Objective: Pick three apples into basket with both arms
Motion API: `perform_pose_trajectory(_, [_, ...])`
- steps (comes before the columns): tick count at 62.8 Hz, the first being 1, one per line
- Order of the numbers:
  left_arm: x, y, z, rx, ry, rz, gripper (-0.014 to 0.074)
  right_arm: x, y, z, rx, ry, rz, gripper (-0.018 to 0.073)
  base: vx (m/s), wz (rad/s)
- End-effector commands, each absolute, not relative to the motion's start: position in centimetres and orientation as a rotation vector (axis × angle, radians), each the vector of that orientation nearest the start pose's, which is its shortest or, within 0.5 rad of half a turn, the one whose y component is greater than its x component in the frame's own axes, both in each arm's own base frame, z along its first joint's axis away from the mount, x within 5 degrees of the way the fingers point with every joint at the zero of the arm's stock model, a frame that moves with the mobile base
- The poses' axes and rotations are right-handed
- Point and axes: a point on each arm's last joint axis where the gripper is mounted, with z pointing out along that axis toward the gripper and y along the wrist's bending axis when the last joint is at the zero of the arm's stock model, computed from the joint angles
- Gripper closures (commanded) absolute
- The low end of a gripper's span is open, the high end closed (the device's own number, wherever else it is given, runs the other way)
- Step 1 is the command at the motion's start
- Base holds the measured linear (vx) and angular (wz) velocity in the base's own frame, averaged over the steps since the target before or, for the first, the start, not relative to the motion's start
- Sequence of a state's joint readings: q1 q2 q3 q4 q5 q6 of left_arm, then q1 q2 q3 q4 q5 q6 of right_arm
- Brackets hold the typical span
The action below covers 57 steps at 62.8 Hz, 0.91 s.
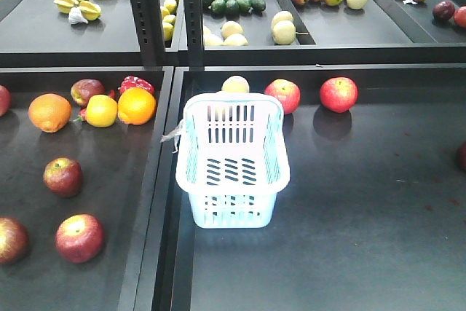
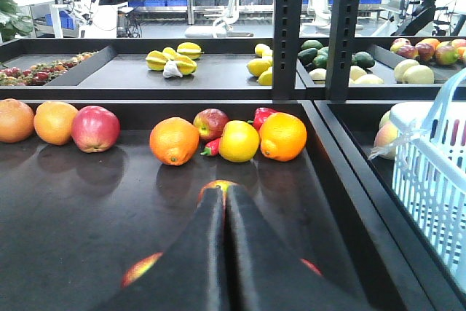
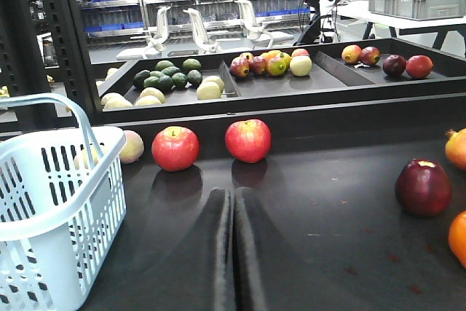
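Observation:
Three dark red apples lie in the left tray: one (image 1: 62, 176) in the middle and two (image 1: 79, 238) (image 1: 11, 239) near the front. The pale blue basket (image 1: 231, 209) stands empty in the right tray by the divider. Neither arm shows in the front view. In the left wrist view my left gripper (image 2: 224, 193) is shut and holds nothing. One apple (image 2: 218, 184) peeks out just beyond its tips, and slivers of two others (image 2: 140, 269) (image 2: 311, 267) show beside the fingers. My right gripper (image 3: 233, 194) is shut and empty, right of the basket (image 3: 65, 202).
Two oranges (image 1: 49, 111) (image 1: 136, 105), a yellow apple (image 1: 101, 110) and a red apple (image 1: 87, 91) sit at the back of the left tray. Two bright red apples (image 1: 282, 95) (image 1: 338, 94) and a pale fruit (image 1: 235, 84) lie behind the basket. A raised divider (image 1: 156, 202) separates the trays.

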<state>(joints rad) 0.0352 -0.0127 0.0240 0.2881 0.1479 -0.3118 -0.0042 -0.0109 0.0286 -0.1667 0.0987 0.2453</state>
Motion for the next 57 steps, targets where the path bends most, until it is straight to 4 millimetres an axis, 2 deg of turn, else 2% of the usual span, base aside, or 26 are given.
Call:
perform_pose_trajectory(1, [5.63,0.38,19.25,-0.067,1.572,0.018,0.0603,5.65,-0.1,19.77,0.058,1.528,0.038,0.0561,0.04,0.02])
perform_pose_trajectory(57, [5.63,0.38,19.25,-0.067,1.572,0.018,0.0603,5.65,-0.1,19.77,0.058,1.528,0.038,0.0561,0.02,0.01])
